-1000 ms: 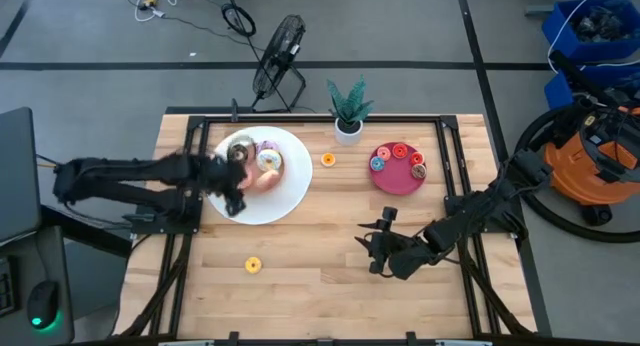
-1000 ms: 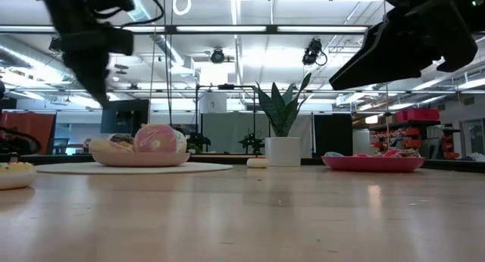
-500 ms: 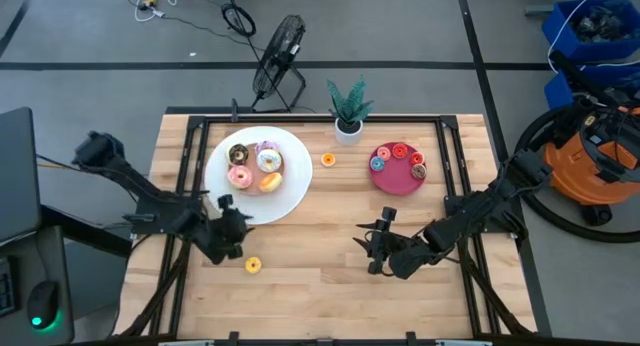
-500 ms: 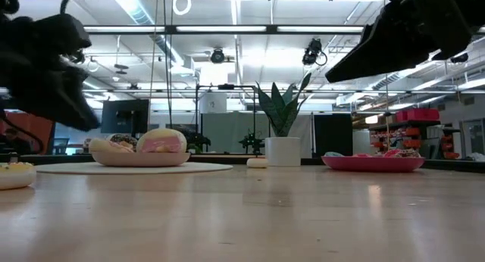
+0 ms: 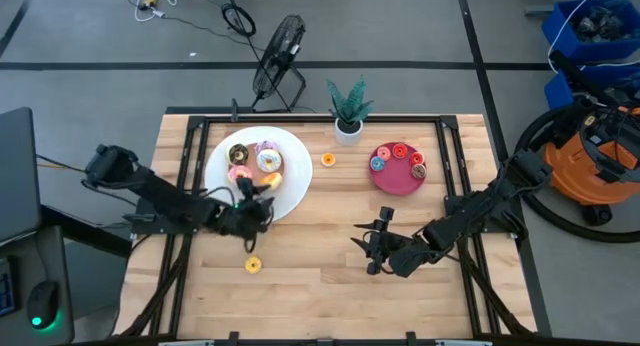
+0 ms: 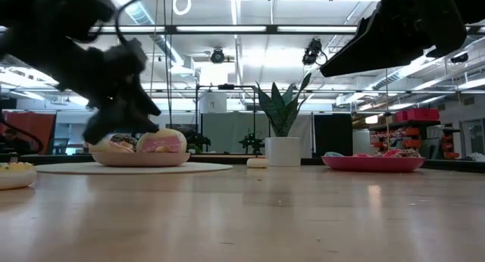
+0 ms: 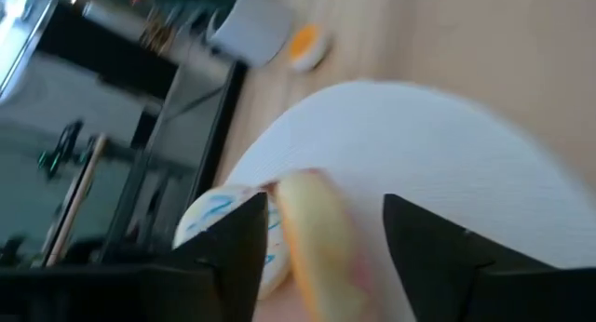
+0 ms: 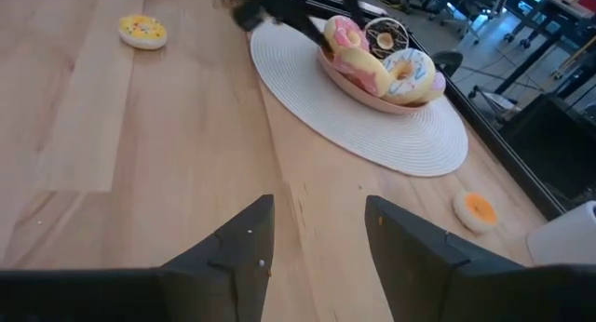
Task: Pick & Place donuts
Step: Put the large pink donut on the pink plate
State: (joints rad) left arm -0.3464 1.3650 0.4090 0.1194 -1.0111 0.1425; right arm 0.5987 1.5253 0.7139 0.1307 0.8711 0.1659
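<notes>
the donuts (image 5: 252, 164) sit piled on the white plate (image 5: 293, 191) near the table's (image 5: 330, 276) back left corner, with one small yellow donut (image 5: 253, 265) lying alone toward the front edge. the left gripper (image 5: 256, 210) hovers at the plate's front rim with fingers spread and empty; the right gripper (image 5: 365, 252), also parted and empty, waits over mid-table. they look light, soft and squashy, so pinching gently across a ring's outer edge seems safest.

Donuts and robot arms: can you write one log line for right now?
left gripper: open, at white plate edge by donuts | right gripper: open, empty, waiting
</notes>
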